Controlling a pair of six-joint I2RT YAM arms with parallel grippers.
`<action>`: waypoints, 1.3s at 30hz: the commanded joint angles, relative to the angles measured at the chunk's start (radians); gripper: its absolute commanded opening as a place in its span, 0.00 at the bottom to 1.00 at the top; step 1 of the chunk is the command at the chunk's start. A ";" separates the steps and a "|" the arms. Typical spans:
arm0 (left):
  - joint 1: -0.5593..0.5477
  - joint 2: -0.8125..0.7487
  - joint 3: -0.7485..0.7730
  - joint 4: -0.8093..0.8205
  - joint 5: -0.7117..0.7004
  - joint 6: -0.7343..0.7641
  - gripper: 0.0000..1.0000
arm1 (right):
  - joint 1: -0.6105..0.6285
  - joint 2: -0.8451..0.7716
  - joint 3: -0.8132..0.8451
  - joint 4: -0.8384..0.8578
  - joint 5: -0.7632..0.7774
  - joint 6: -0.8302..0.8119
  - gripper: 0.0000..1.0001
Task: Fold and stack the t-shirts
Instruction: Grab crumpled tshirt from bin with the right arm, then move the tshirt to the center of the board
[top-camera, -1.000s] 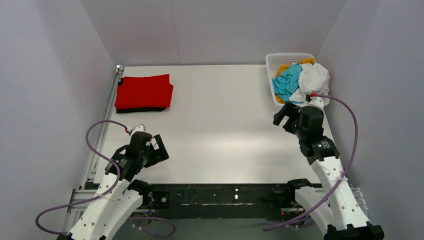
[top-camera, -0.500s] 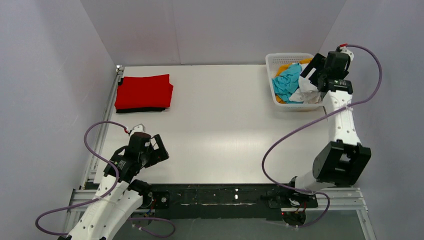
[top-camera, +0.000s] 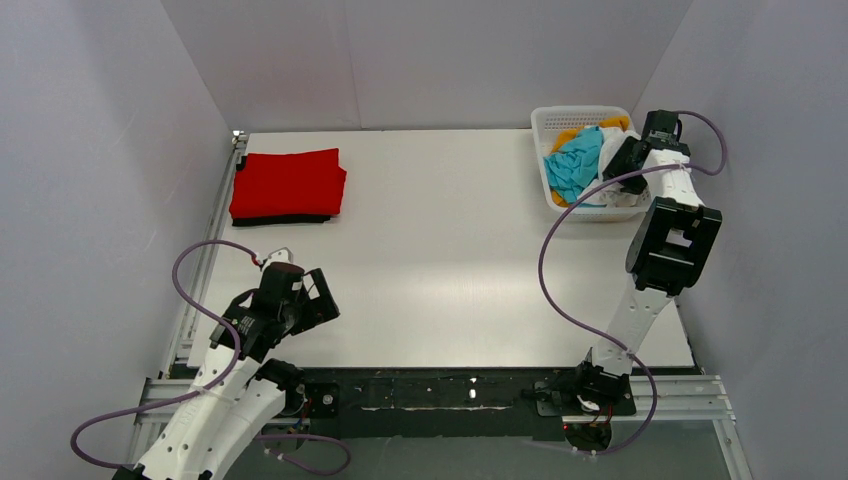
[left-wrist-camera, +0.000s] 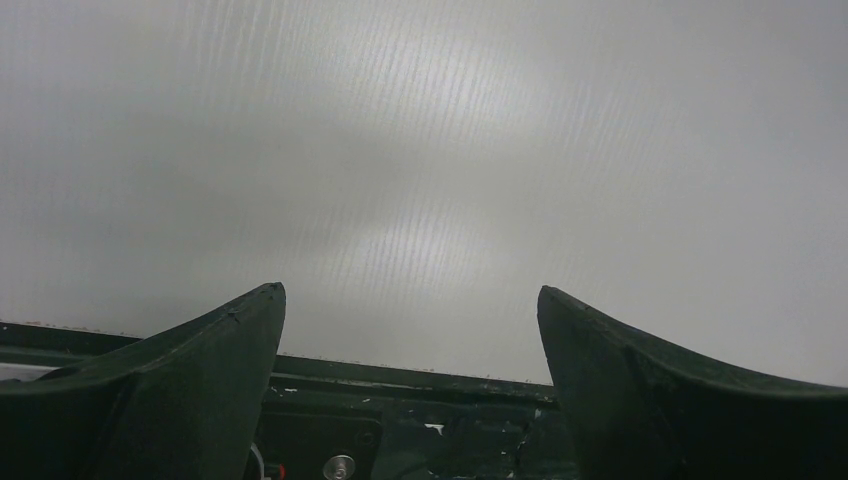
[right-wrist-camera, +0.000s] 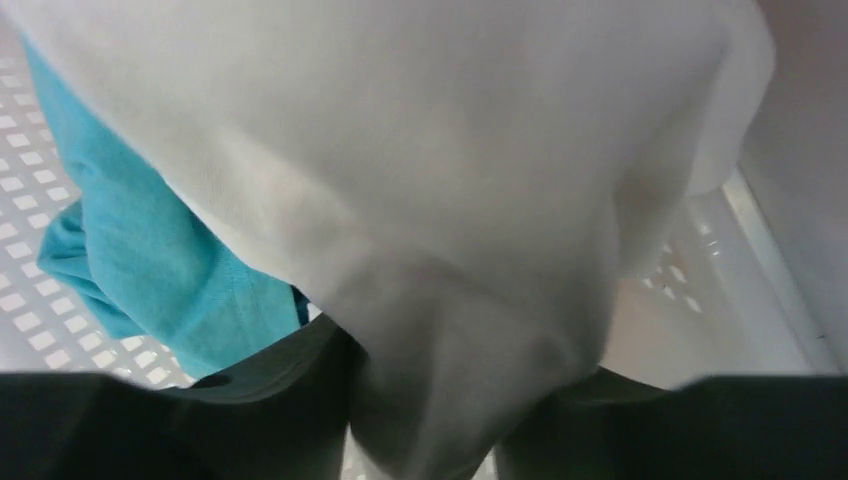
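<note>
Pale grey walls (top-camera: 450, 60) close in a white table (top-camera: 450, 260) on three sides. The right arm (top-camera: 665, 240) stretches to the far right corner and dips its right gripper (right-wrist-camera: 425, 410) into a white lattice basket (top-camera: 575, 117). In the right wrist view the white t-shirt (right-wrist-camera: 450, 180) fills most of the picture. A gathered fold of it runs down between the two dark fingers (right-wrist-camera: 280, 400), touching both. The jaws stand partly apart around that fold, and whether they pinch it firmly cannot be told.

The left arm (top-camera: 220, 390) is bent low at the near left. Its left gripper (left-wrist-camera: 412, 300) has its jaws wide apart with nothing between them, above bare table and well away from every shirt.

From above, the right gripper's fingertips are hidden by its own wrist and by the cloth. The white t-shirt's outline is lost in the close view, which is soft and blurred.

At the far left of the table, the red t-shirt (top-camera: 288, 182) lies folded flat on top of the black t-shirt (top-camera: 285, 219), of which only a thin edge shows at the near side.

The basket holds three crumpled shirts. The teal-blue t-shirt (top-camera: 573, 165) lies to the left, just beside the white one, and the mustard-orange t-shirt (top-camera: 565, 137) peeks out beneath them at the far side.
</note>
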 joint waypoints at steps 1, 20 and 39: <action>-0.004 0.012 0.030 -0.063 -0.005 0.003 0.98 | -0.019 -0.030 0.077 0.018 -0.119 -0.026 0.34; -0.004 -0.012 0.016 -0.041 0.030 -0.012 0.98 | 0.160 -0.532 0.155 -0.012 -0.248 -0.065 0.01; -0.004 -0.106 0.063 -0.173 -0.021 -0.052 0.98 | 0.719 -0.632 0.097 0.118 -0.437 0.031 0.01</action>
